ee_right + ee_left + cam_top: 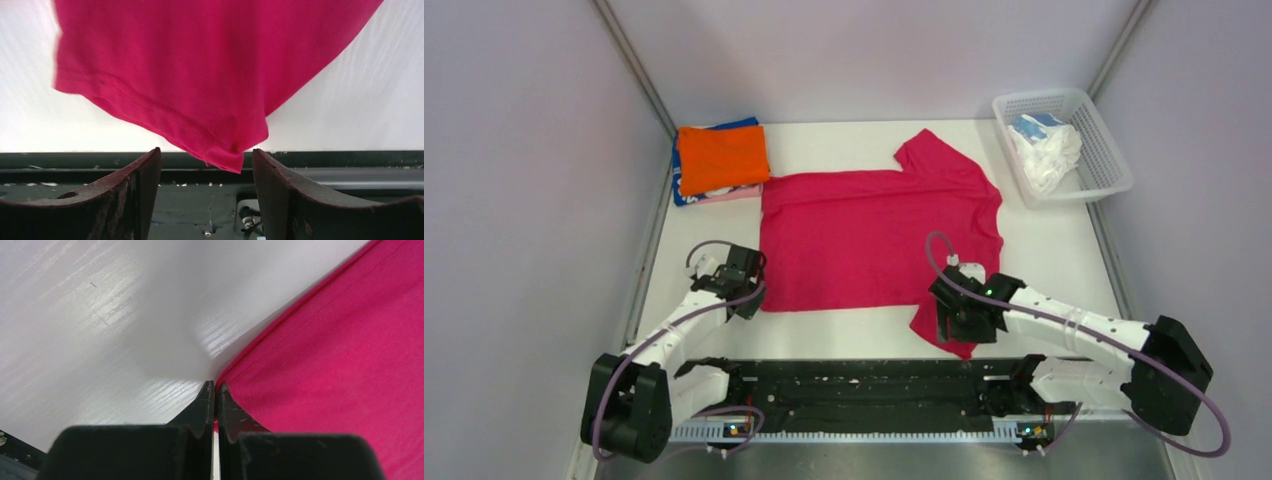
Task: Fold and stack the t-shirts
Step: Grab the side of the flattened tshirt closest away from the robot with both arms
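The crimson-pink t-shirt (874,230) lies spread flat mid-table, one sleeve pointing to the back, the other at the front right. My left gripper (749,290) sits at the shirt's front left corner. In the left wrist view it (216,385) is shut, with a sliver of the shirt's edge (340,370) between the fingers. My right gripper (959,325) is over the front right sleeve. In the right wrist view it (206,155) is open, and the sleeve tip (200,75) lies just beyond the fingertips, not gripped.
A folded stack sits at the back left with an orange shirt (721,157) on top and blue (682,192) and pale pink (736,193) edges beneath. A white mesh basket (1114,178) at the back right holds a white and light-blue shirt (1044,148). A black rail (864,395) runs along the near edge.
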### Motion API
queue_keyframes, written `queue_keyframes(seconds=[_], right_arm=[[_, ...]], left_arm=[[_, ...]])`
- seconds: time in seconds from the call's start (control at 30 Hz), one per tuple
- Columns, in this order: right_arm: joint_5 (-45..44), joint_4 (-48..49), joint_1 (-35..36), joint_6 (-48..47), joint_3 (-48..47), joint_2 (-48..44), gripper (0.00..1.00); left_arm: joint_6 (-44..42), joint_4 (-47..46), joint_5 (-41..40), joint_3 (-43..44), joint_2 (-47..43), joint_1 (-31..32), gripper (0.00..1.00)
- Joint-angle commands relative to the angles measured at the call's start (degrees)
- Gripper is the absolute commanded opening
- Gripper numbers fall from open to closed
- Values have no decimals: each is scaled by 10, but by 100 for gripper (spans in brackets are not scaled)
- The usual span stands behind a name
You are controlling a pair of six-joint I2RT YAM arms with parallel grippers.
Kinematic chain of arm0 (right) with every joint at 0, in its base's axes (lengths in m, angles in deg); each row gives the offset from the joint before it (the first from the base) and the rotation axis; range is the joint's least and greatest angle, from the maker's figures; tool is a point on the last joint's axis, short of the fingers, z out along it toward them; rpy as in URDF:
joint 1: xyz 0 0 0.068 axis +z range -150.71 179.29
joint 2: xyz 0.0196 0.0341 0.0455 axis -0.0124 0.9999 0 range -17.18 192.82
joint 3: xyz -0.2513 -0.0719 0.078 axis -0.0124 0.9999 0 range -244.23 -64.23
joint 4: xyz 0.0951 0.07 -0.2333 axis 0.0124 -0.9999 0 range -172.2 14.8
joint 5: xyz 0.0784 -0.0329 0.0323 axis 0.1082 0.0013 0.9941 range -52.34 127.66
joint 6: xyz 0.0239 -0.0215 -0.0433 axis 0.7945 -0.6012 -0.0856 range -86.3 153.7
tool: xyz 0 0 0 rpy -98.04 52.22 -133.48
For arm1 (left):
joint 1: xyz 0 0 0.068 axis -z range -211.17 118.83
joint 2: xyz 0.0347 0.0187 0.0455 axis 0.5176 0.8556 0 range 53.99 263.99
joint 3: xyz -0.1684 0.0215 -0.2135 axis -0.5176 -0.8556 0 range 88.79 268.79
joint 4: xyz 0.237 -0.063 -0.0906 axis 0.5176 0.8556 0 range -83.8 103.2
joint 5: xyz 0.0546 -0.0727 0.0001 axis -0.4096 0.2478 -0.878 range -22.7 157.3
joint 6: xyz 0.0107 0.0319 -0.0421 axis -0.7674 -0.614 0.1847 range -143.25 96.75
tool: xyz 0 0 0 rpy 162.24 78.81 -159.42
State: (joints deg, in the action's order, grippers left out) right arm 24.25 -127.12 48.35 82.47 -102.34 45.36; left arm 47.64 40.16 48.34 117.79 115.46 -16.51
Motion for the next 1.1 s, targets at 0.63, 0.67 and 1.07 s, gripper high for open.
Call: queue_keyframes(seconds=[0.63,0.67,1.07], right_arm=[[26,-13,25,33,-4,57,51],[22,-25,26,30,-14,50,52],[15,59,24,-13,6,114,52]], left_arm=[[-14,7,4,-10,-24,-2,0],[-13,8,2,-10,-27,-3,0],[-13,4,1,-6,-24,-3,0]])
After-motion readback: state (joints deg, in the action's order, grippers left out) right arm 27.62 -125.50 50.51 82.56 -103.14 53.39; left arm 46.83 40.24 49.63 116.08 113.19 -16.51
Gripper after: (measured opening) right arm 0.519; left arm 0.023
